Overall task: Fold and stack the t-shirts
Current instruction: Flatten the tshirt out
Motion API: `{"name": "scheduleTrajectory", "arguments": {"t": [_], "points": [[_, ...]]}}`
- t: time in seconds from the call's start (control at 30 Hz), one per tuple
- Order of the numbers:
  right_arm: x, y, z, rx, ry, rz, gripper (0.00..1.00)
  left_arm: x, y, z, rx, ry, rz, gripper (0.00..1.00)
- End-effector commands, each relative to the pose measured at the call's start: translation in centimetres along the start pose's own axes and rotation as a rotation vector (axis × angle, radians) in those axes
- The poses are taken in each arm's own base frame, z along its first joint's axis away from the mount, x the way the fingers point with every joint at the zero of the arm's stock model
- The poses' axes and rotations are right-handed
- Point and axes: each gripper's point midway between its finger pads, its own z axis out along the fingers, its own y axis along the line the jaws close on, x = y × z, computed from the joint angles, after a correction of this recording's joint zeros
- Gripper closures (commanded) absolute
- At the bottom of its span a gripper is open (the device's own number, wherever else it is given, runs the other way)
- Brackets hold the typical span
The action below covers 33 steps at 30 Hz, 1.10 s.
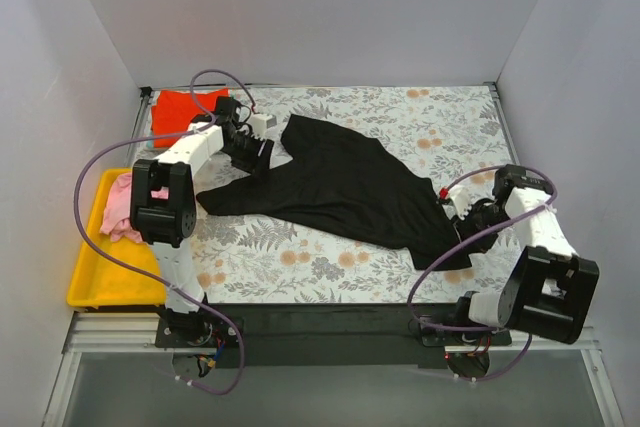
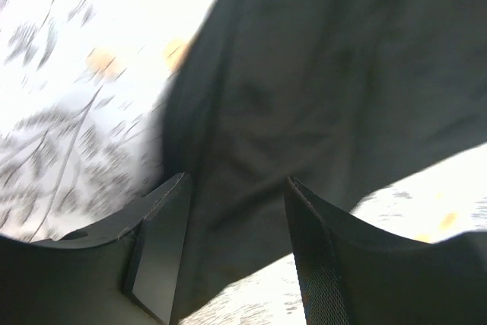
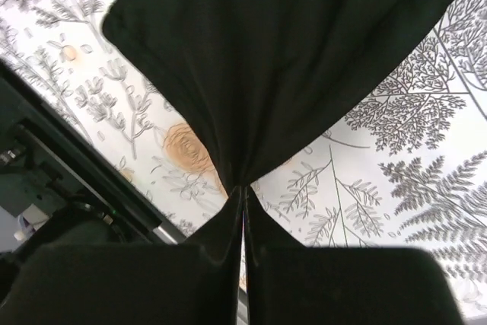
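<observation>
Large black soft cloth t-shirt (image 1: 350, 187) is lying crumpled on the desk (image 1: 420, 112), right of the yellow plastic tray (image 1: 90, 292). Right pincer (image 3: 243, 190) is clamping the corner farthest from the tray, prob. to pull it flat. Left pincer (image 2: 237, 180), jaws apart, is straddling the tray-side sleeve w/o gripping.

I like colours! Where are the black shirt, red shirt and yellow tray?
black t-shirt (image 1: 350, 187), top view, middle of body.
red-orange t-shirt (image 1: 185, 112), top view, its centre.
yellow tray (image 1: 100, 282), top view, bare near corner.
</observation>
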Motion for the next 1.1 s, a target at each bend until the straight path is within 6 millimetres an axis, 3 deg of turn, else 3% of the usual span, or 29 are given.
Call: {"name": "scheduleTrajectory", "arguments": {"t": [0.0,0.07,0.1,0.13,0.17,0.2,0.23,0.27,0.37,0.43,0.5,0.57,0.6,0.67,0.7,0.77,0.83,1.07], "points": [[-2.8,2.4,-2.8,0.013,-0.096,-0.271,0.95,-6.3,-5.0,-3.8,0.117,-0.202,0.066,0.50],[-5.7,1.6,-4.6,0.059,-0.172,-0.284,0.64,-7.0,-5.5,-4.1,0.141,-0.214,0.020,0.49],[-8.3,0.3,-7.2,0.121,-0.232,-0.298,0.51,-7.4,-5.6,-4.4,0.141,-0.215,0.013,0.49],[-9.9,-0.1,-7.3,0.073,-0.274,-0.239,0.16,-7.4,-5.2,-4.5,0.131,-0.216,-0.001,0.49],[-12.4,-1.6,-9.4,0.115,-0.322,-0.244,0.07,-7.3,-4.9,-4.5,0.121,-0.222,-0.031,0.49],[-13.7,-2.3,-9.6,0.102,-0.333,-0.217,0.07,-7.3,-4.6,-4.6,0.104,-0.225,-0.052,0.48],[-14.4,-3.3,-8.0,0.033,-0.306,-0.119,0.07,-7.3,-3.9,-5.1,0.081,-0.238,-0.076,0.48],[-16.3,-3.9,-7.6,0.034,-0.302,-0.135,0.07,-7.1,-3.4,-5.3,0.057,-0.240,-0.107,0.48],[-20.4,-5.9,-5.0,0.085,-0.272,-0.131,0.12,-5.9,-2.2,-6.1,0.038,-0.225,-0.162,0.48],[-21.5,-7.3,-2.7,0.123,-0.218,-0.134,0.20,-4.7,-1.3,-7.0,0.025,-0.215,-0.200,0.48],[-22.9,-7.6,0.1,0.105,-0.176,-0.124,0.37,-3.8,-0.8,-7.6,0.021,-0.210,-0.220,0.48],[-23.8,-8.0,1.3,0.113,-0.149,-0.122,0.49,-2.9,0.3,-8.6,0.002,-0.219,-0.245,0.48],[-23.8,-8.1,1.9,0.112,-0.134,-0.114,0.61,-2.5,0.5,-8.9,0.000,-0.213,-0.256,0.48],[-23.0,-8.6,3.8,0.120,-0.074,-0.112,0.75,-1.7,1.7,-10.0,-0.013,-0.229,-0.279,0.48],[-22.5,-8.7,4.3,0.127,-0.049,-0.111,0.87,-1.5,1.8,-10.2,-0.018,-0.230,-0.280,0.48],[-20.6,-8.5,5.9,0.134,0.034,-0.119,0.99,-0.9,2.4,-10.6,-0.034,-0.234,-0.280,0.48],[-18.9,-8.3,6.9,0.147,0.111,-0.145,0.99,-0.7,2.7,-10.8,-0.043,-0.236,-0.285,0.48],[-11.2,-3.7,9.1,0.078,0.347,-0.243,0.99,-0.8,3.0,-11.3,-0.049,-0.245,-0.290,0.48]]}}
